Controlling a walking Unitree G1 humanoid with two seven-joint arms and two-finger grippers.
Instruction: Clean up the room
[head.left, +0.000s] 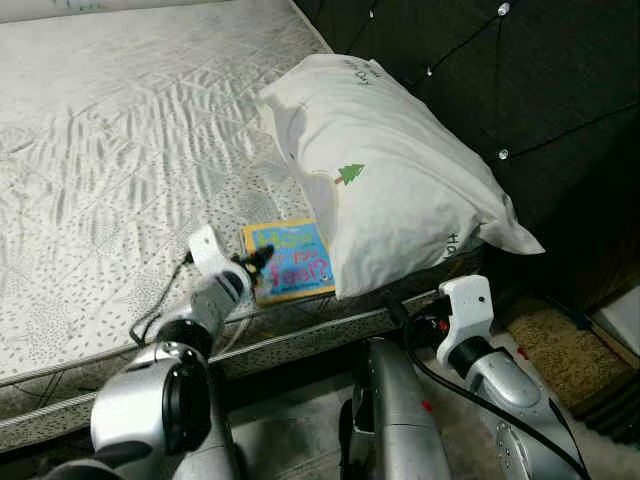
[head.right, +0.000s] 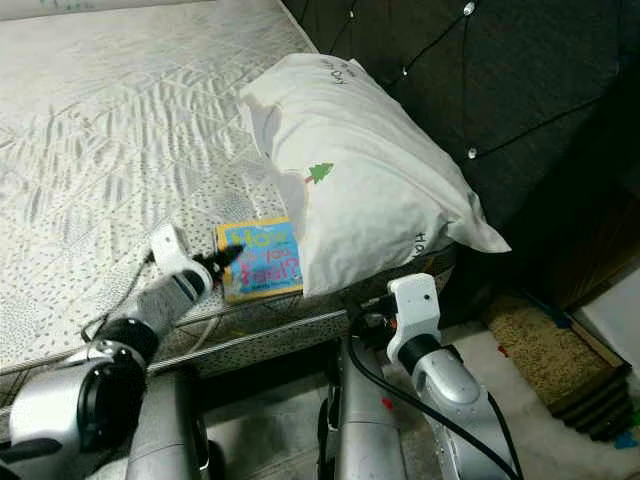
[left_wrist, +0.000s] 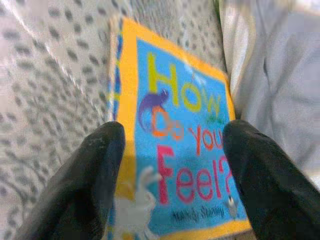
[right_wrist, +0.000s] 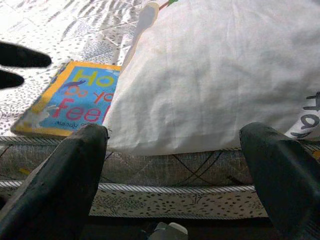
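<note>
A picture book with a blue cover and yellow border, titled "How Do You Feel?", lies flat on the mattress near its front edge. Its right side is tucked against a white pillow. My left gripper hovers at the book's left edge, open, and the book shows between its fingers. My right gripper is open and low in front of the bed frame, pointing at the pillow. From there the book and the left gripper's fingertips are also in sight.
A dark tufted headboard rises behind the pillow. The mattress's patterned side and bed rail run in front of my arms. A brown mat lies on the floor at the right. A black cable trails from my left wrist.
</note>
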